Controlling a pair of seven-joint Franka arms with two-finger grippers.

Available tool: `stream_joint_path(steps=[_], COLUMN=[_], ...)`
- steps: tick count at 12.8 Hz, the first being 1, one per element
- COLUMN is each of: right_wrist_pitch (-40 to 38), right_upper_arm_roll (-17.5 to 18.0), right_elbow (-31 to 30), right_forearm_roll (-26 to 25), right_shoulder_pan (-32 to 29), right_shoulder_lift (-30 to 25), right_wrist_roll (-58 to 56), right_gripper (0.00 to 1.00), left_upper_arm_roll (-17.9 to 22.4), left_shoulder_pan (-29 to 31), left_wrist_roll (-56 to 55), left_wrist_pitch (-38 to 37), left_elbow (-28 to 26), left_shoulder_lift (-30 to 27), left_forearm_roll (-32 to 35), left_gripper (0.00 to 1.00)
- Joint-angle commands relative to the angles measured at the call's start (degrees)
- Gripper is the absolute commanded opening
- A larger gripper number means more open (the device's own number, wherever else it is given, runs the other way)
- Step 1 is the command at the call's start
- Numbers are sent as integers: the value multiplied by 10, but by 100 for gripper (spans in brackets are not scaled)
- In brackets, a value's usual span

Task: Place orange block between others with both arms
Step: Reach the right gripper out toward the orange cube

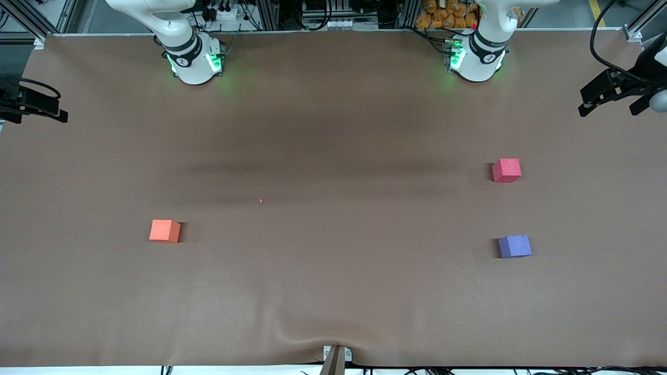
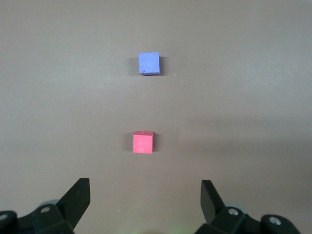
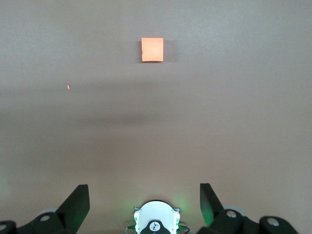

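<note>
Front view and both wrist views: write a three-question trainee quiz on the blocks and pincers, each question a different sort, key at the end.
1. True or false: the orange block already sits between the pinkish-red block and the purple-blue block.
2. Which block lies nearest the front camera? A orange, B pinkish-red, C purple-blue.
3. Fill in: the left pincer and the right pincer both have their fingers ____.

Key:
1. False; it lies alone toward the right arm's end of the table.
2. C.
3. Open, holding nothing.
</note>
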Motion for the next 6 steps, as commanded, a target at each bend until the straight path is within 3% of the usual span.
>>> stream_joint_path(steps=[1,6], right_wrist_pitch=[-5,-5], right_upper_arm_roll=[5,6], right_elbow=[3,3], right_forearm_roll=[-27,-25], right_shoulder_pan=[1,1], right_shoulder_lift=[-10,-9], right_wrist_roll=[-4,-2], right_gripper=[100,100], left_upper_arm_roll=[-1,0], left_shoulder_pan=[2,8], left_wrist_roll=[7,7], left_wrist_pitch=[-1,-1], left_elbow=[13,12], left_shoulder_lift=[8,5], left_forearm_roll=[-9,-9], left_gripper=[100,100])
